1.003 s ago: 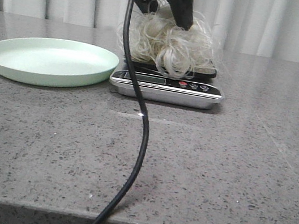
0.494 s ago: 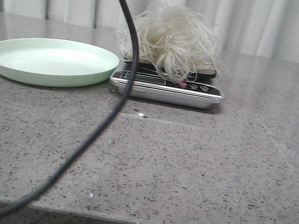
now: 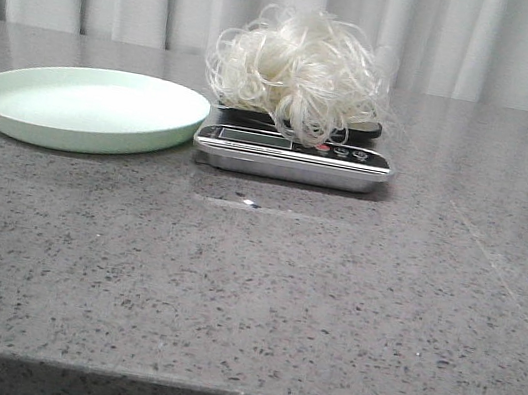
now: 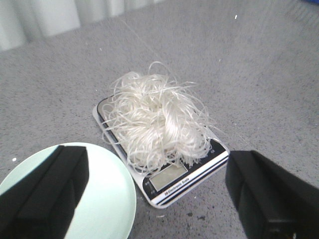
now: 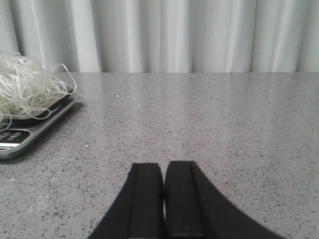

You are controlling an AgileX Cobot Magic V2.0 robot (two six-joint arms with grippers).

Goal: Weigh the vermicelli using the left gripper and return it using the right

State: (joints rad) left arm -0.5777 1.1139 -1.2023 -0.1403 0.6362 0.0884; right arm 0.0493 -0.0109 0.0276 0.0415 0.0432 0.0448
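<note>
The left gripper [image 4: 154, 199] stands wide open and holds nothing, above the fluffy white vermicelli clump [image 3: 300, 70]. The right gripper [image 5: 163, 194] has its fingers pressed together, with bare grey speckled stone table [image 3: 328, 300] around it. The clump is roundish, with no clear long axis, and covers the silver-and-black kitchen scale [image 3: 294, 154]. The pale green round plate [image 3: 86, 107] lies at 9 o'clock, just beside the scale.

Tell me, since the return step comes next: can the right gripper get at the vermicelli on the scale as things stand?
Probably yes. The vermicelli sits uncovered on the scale, and only bare table shows between it and the right gripper, which is shut and must open first.
</note>
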